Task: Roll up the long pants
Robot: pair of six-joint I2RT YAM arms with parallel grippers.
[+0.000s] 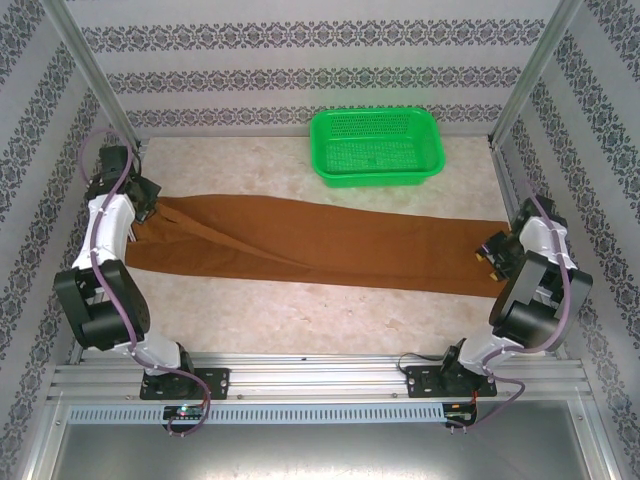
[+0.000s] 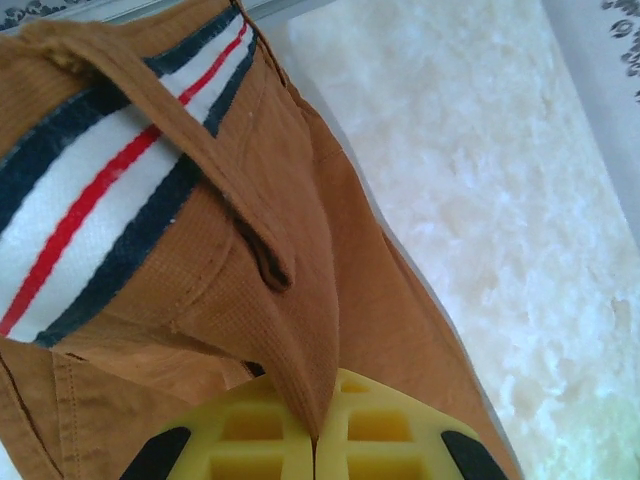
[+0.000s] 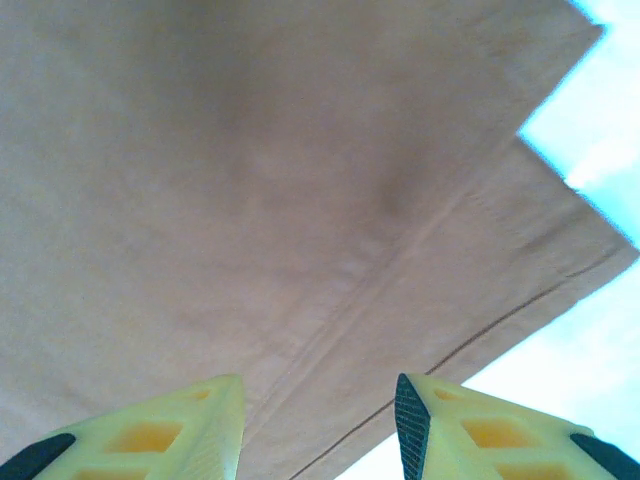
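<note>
Left gripper [image 2: 316,440]: yellow fingers pressed tight together, a ridge of brown cloth pinched in the seam btwn them, so clamped on the long pants [image 1: 320,250]. Wrist view shows this is the waist end. Waistband is turned open, showing the striped lining [image 2: 90,210] (white w/ navy edges, red line down ctr), and a narrow brown strip lies across it. From above, this gripper sits at the left edge of the tabletop [image 1: 300,315], toward the far-left corner.

Right gripper [image 3: 320,400]: fingers [image 3: 180,420] spread apart, nothing btwn them, released. They're poised over flat leg cloth w/ a stitched seam running diagonally. Can't tell if the tips touch the cloth. Two stepped hems [image 3: 560,90] visible at upper right of the wrist view, pale table surface beyond. From above, this gripper is at the right edge, by the cuff end.

Pants lie stretched across the tabletop from left edge to right edge, roughly mid-depth, legs overlapping, mostly flat, not rolled. A few folds near the waist.

Green basket [image 1: 380,177]: mesh plastic, at the far edge, right of ctr, just beyond the pants, apart from them.
</note>
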